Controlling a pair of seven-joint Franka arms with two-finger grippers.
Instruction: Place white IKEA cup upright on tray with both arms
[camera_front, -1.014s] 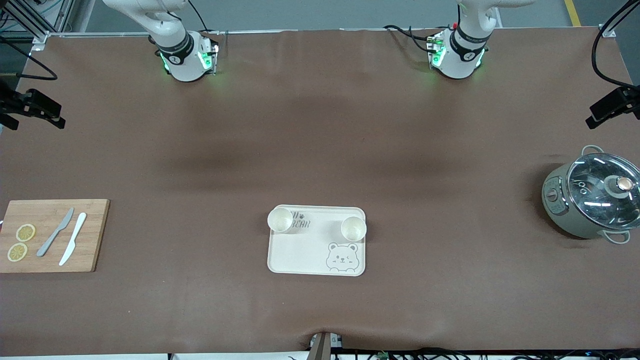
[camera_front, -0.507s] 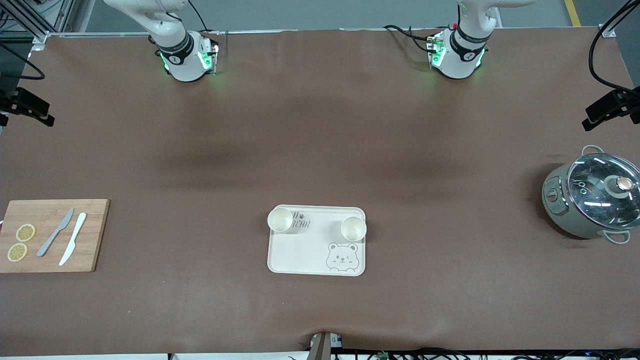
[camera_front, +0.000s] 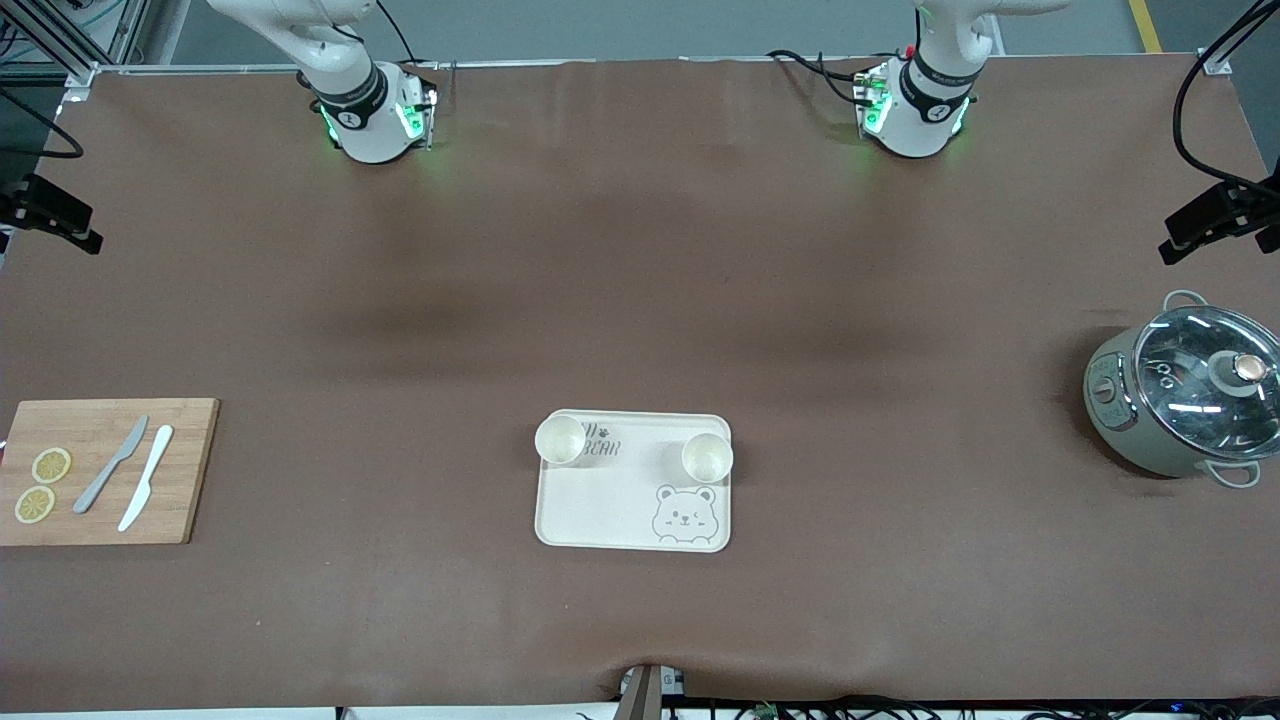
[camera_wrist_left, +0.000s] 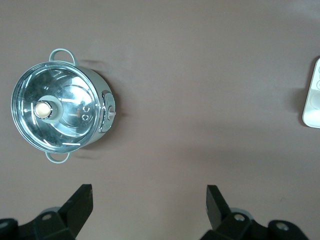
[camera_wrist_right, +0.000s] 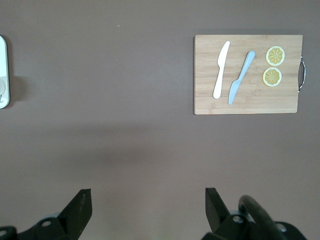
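Front view shows us two white cups, one (camera_front: 560, 440) and the other (camera_front: 707, 457), upright on the tray (camera_front: 610, 505). Since a second ago both arms have stayed clear of the tray, so we judge the task finished. Left tool (camera_wrist_left: 148, 205) and right tool (camera_wrist_right: 148, 206) hang spread and empty over bare surface (camera_front: 640, 300), with wide open room around the tray.

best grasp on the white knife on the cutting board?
Probably top-down, fingers straddling the handle of the white knife across its width. It lies flat on the cutting board, so no side entry. The grey knife lies close beside it, so take care at the handle end, where the gap is narrower. The open right gripper suits.
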